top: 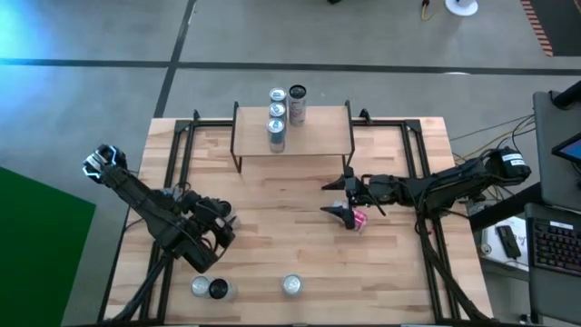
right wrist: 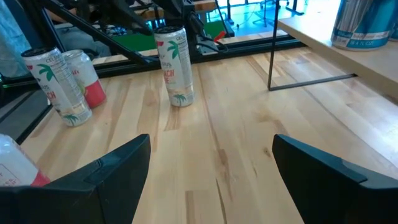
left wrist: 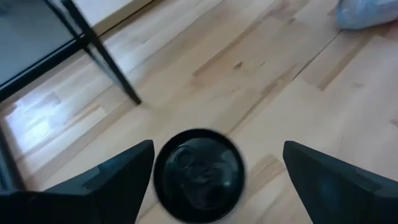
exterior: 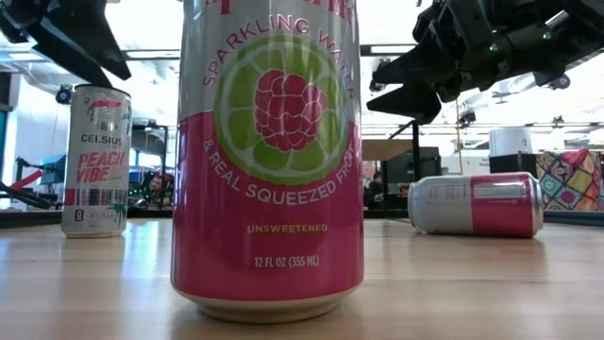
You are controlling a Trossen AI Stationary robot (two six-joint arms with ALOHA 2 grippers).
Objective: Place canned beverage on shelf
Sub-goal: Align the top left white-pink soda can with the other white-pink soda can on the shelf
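Both tools spread, nothing gripped; four cans already on the shelf (top: pixel 318 136).

My left tool (top: pixel 221 233) hangs fingers apart over the black-topped can (left wrist: pixel 199 175) at the counter's (top: pixel 272 227) mid-left. My right tool (top: pixel 341 197) stands apart mid-counter beside a toppled pink can (top: pixel 359 220); open counter between.
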